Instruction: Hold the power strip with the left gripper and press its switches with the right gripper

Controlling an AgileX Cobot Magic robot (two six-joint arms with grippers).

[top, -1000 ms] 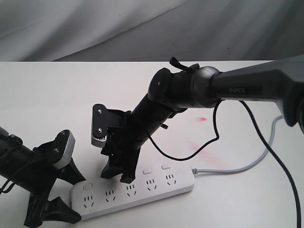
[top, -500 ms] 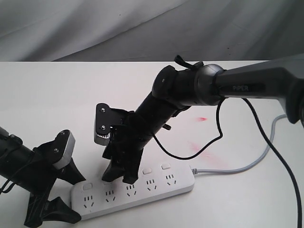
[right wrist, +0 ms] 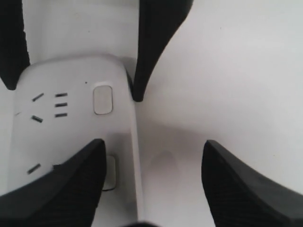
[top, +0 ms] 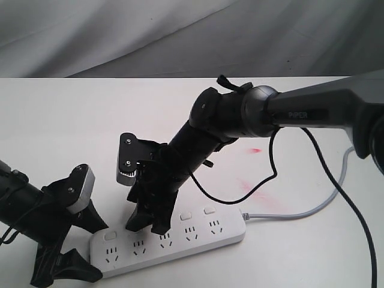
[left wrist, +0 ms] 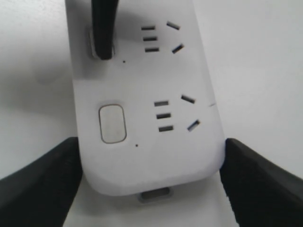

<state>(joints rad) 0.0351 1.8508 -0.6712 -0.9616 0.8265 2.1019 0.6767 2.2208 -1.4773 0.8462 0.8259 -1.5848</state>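
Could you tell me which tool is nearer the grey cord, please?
Right: the right tool rests partway along the power strip; the left tool grips the end opposite the grey cord.

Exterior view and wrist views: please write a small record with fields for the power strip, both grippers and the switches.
strip: white plastic power strip, flat on the white table
left gripper: black claw, closed on the strip's rounded end
right gripper: black claw, open, one finger on a switch
touched switch: second small white rocker button from the held end
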